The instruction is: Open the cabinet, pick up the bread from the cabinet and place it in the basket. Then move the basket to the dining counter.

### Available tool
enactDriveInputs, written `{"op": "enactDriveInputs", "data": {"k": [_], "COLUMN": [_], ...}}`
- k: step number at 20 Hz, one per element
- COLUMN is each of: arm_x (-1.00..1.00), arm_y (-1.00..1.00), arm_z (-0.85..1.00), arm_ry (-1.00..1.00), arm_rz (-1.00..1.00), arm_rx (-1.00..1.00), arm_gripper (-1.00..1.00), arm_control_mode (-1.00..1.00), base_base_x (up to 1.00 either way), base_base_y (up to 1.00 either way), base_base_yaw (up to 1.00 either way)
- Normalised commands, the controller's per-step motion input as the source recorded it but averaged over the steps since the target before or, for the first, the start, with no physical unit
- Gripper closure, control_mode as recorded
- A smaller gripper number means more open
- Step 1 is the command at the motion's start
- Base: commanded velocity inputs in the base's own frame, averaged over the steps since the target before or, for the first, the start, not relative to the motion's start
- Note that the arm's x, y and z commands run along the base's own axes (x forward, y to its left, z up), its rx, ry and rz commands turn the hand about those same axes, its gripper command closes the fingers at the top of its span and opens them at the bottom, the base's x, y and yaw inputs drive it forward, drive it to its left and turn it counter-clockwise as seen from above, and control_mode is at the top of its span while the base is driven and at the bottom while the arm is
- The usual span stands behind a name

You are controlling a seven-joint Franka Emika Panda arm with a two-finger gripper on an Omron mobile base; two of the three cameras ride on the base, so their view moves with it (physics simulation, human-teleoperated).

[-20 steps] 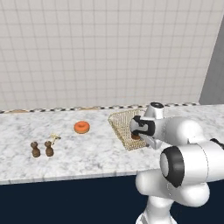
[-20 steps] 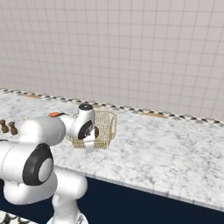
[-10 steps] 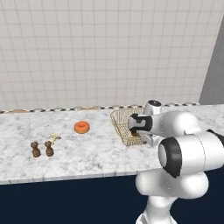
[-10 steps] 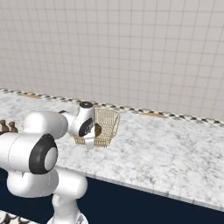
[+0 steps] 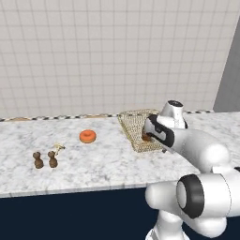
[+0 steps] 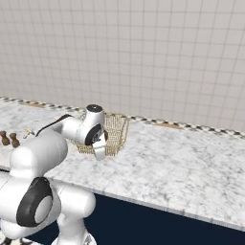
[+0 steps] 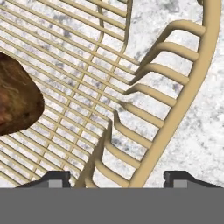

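**A:** State of the fingers (image 7: 56, 178)?

**B:** Spread wide, clamping nothing. Straddling the near rim of the basket (image 7: 192, 87): one tip inside over the mesh, the other outside over bare table (image 7: 205, 144). No contact visible at either tip.

**A:** And the bread (image 7: 15, 98)?

**B:** Inside the basket, lying on the mesh floor. Off to the left in the hand view, well inward of the rim and clear of both tips.

**A:** Place of the basket itself?

**B:** Flat on the marbled table, towards the wall side. Well apart from the orange doughnut (image 5: 87, 136) on its left in the left base view.

**A:** So which way out?

**B:** Most likely straight back along the fingers' own axis, up and away from the rim. Rim bar across the gap on a slant, nearer the outside tip than the inside one. Hence little room for sideways drift on that side.

**A:** Main risk?

**B:** Hooking one of the wire loops of the flaring side and dragging the basket along, or tipping it.

**A:** Anything left to grasp?

**B:** Judging by the layout, no: bread in the basket, basket on the table. Only a clean retreat to make.
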Motion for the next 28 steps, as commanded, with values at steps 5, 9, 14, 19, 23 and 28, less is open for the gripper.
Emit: {"op": "enactDriveInputs", "data": {"k": [5,9,14,19,23,28], "arm_x": [-0.56,0.11,0.6,0.79,0.32,-0.19], "arm_y": [0.0,0.0,0.02,0.0,-0.02,-0.02], "arm_z": [0.25,0.0,0.0,0.0,-0.03,0.14], "arm_ry": [0.0,0.01,0.02,0.19,0.19,0.01], "arm_rz": [0.25,0.17,0.11,0.08,0.08,0.07], "arm_rx": [-0.15,-0.21,-0.12,-0.01,0.03,0.07], "arm_gripper": [-1.0,-1.0,-1.0,-1.0,-1.0,-1.0], "arm_control_mode": [-1.0,-1.0,-1.0,-1.0,-1.0,-1.0], "base_base_x": [0.0,0.0,0.0,0.0,0.0,0.0], "base_base_y": [0.0,0.0,0.0,0.0,0.0,0.0], "base_base_yaw": [0.0,0.0,0.0,0.0,0.0,0.0]}}
